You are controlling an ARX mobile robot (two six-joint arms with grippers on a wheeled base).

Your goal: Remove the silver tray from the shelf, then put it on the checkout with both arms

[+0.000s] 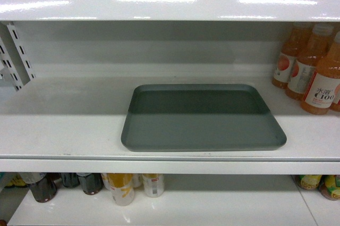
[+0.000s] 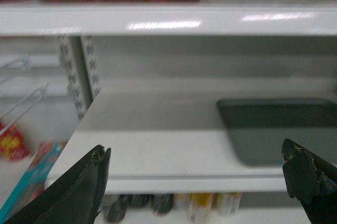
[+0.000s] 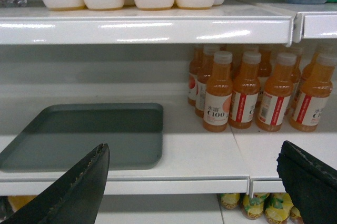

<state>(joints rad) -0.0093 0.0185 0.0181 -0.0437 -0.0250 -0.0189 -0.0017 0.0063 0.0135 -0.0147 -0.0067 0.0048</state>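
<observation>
Lying flat on the shelf (image 1: 64, 130), the dark grey-green tray (image 1: 202, 122) holds nothing; orange drink bottles (image 3: 247, 95) stand right of it. Left hand (image 2: 195, 174) and right hand (image 3: 195, 182) are wide open, holding nothing.

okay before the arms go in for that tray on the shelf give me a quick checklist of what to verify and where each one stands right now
1. Tray lying flat on the shelf: ok.
2. Nothing resting on the tray: ok.
3. Left gripper open, in front of the shelf and left of the tray: ok.
4. Right gripper open, holding nothing: ok.
5. Room on the tray's right side: orange bottles stand beside it with a gap: ok, but keep an eye on it.
6. Checkout ready to receive the tray: cannot tell, not in view.
</observation>
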